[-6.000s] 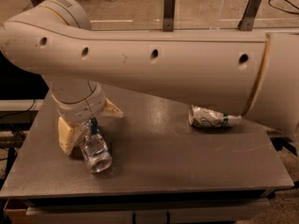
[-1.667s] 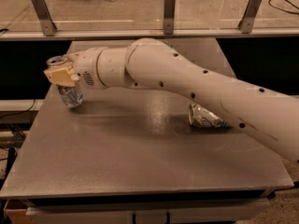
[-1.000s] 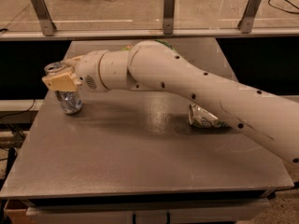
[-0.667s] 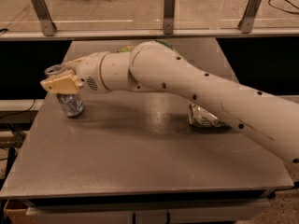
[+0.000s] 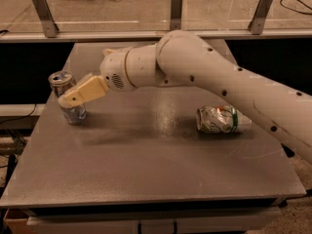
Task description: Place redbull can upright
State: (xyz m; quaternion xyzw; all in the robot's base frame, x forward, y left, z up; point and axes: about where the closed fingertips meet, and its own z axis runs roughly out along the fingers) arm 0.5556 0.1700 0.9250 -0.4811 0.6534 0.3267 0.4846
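Note:
The redbull can (image 5: 73,114) is slim, silver and blue, and stands upright near the table's left edge with its shiny top (image 5: 61,77) facing up. My gripper (image 5: 68,98) is at the can, reaching in from the right at the end of the white arm (image 5: 204,67). One tan finger (image 5: 84,91) crosses in front of the can's middle; the other finger is hidden behind. The jaws look open around the can, which rests on the table.
A fatter white-and-green can (image 5: 223,119) lies on its side at the right of the grey table (image 5: 146,169). A rail with metal posts (image 5: 176,9) runs behind the table. The table's left edge is close to the redbull can.
The can lay between my open fingers near the front left, then was carried to the left edge and set upright. Since a second ago the arm has shifted slightly and the can stands still.

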